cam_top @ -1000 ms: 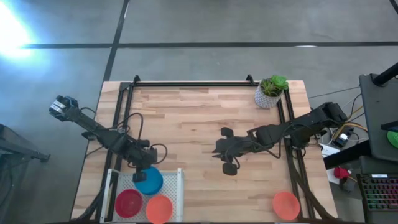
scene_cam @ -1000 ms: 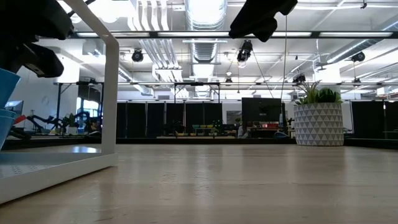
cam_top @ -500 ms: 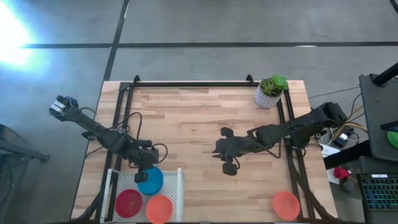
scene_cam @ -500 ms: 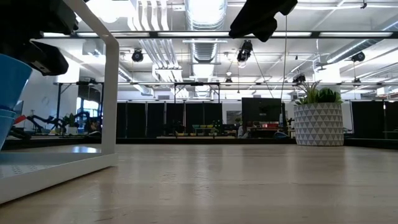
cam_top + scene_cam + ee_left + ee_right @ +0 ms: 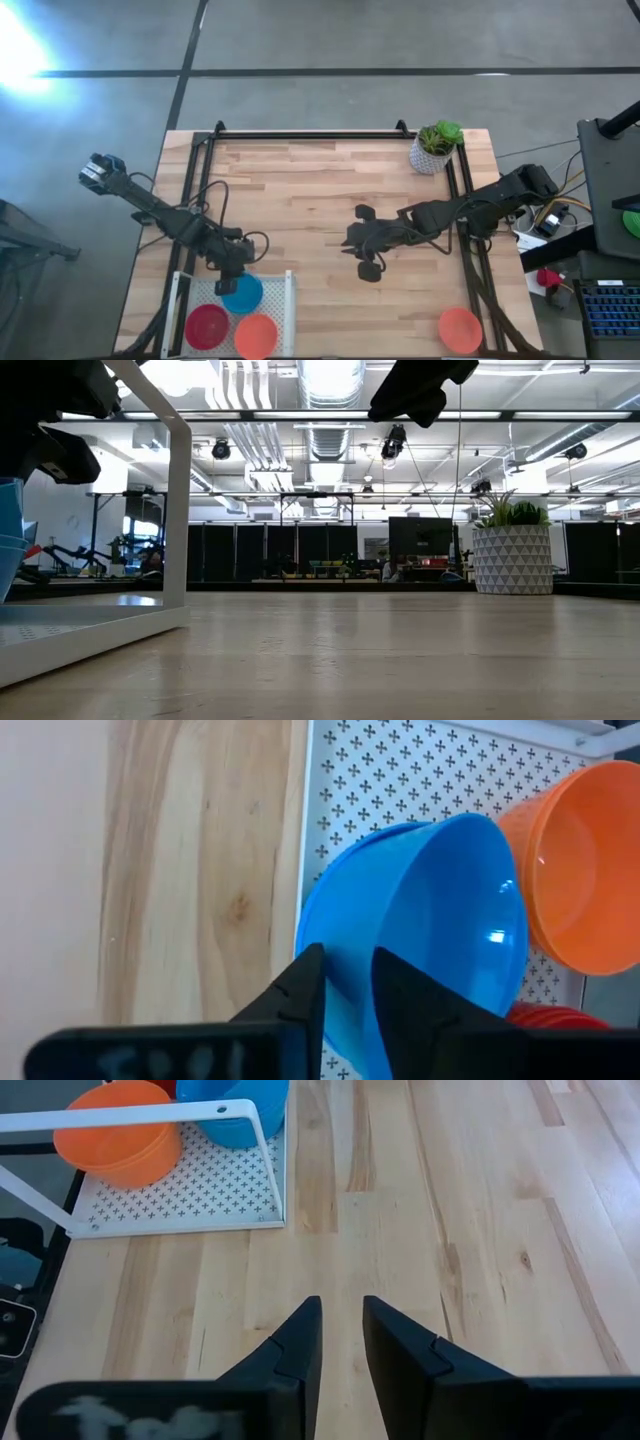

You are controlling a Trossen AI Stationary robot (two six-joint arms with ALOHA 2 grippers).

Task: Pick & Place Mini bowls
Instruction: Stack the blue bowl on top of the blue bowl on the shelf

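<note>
A white perforated tray [image 5: 290, 300] sits at the table's near-left corner and holds a red bowl [image 5: 207, 325] and an orange bowl [image 5: 256, 336]. My left gripper [image 5: 232, 275] hangs over the tray's far side, opening around a tilted blue bowl [image 5: 245, 295]. In the left wrist view a second blue rim [image 5: 312, 915] shows just behind the tilted bowl [image 5: 440, 920]. Another orange bowl [image 5: 460, 330] rests on the table near the near-right corner. My right gripper [image 5: 349, 240] hovers partly open over the middle of the table, touching nothing. My left gripper is opening around the blue bowl's wall at its rim [image 5: 345, 990], one finger inside the bowl and one outside. The fingers slant down from the tray's far side. The bowl is tilted over the tray; whether its underside rests on the other blue bowl, I cannot tell.
A white pot with a green plant [image 5: 435, 147] stands at the far-right corner. A black frame runs along the table's far, left and right sides. The tray's raised white rail [image 5: 150, 1118] borders its right side. Bare wood lies between the tray and the right gripper.
My left gripper has begun to open around the blue bowl's rim and has barely moved. In the low view the bowl rose a little, then sank lower again over the tray. The right arm has stayed still.
</note>
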